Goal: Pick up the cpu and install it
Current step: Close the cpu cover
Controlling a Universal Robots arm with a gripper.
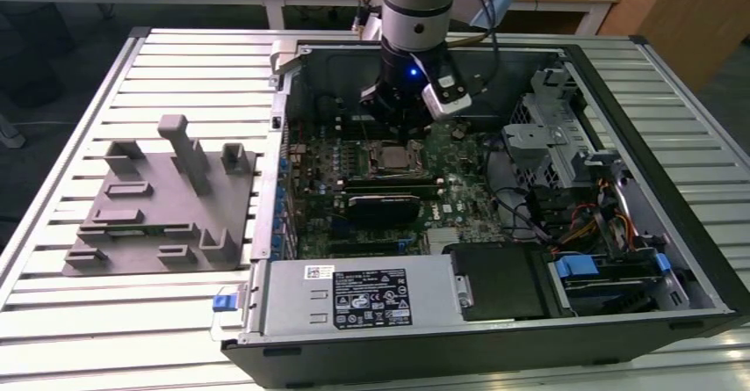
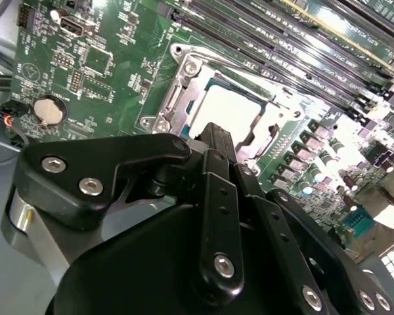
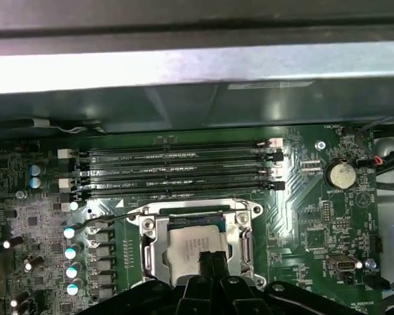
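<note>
**Gripper closed over the socket, cpu seated inside**

Closest to the lens in the second wrist view: black linkage of the gripper (image 2: pixel 213 134), fingers drawn together with nothing visible between them. Poised right above the socket (image 2: pixel 184 85), tips over one edge of its metal frame. Cannot tell whether touching what lies beneath.

Lying flat inside the socket: the cpu (image 2: pixel 231 108), silver top up and bright under the light, bordered by the socket's steel bracket. Likewise in the first wrist view: square in the socket, with the paired fingertips (image 3: pixel 205 261) overlapping one edge of its lid.

Spread around the socket on the green motherboard (image 3: pixel 308 216):
- Four long memory slots (image 3: pixel 177 172) just beside one side of the socket.
- Row of blue-topped capacitors (image 3: pixel 70 259) beside another side.
- Round coin cell (image 3: pixel 342 174) farther from the socket, past the end of the slots.

From the exterior view: arm (image 1: pixel 416 4) standing upright over the socket, inside the open computer case (image 1: pixel 691 259). Off to the exterior view's left of the socket, well apart and outside the case: grey fixture tray (image 1: pixel 153 224) with upright posts, resting on the slatted table (image 1: pixel 70 321). Nearer that camera than the socket: grey power supply (image 1: pixel 351 296) against the case wall.
</note>
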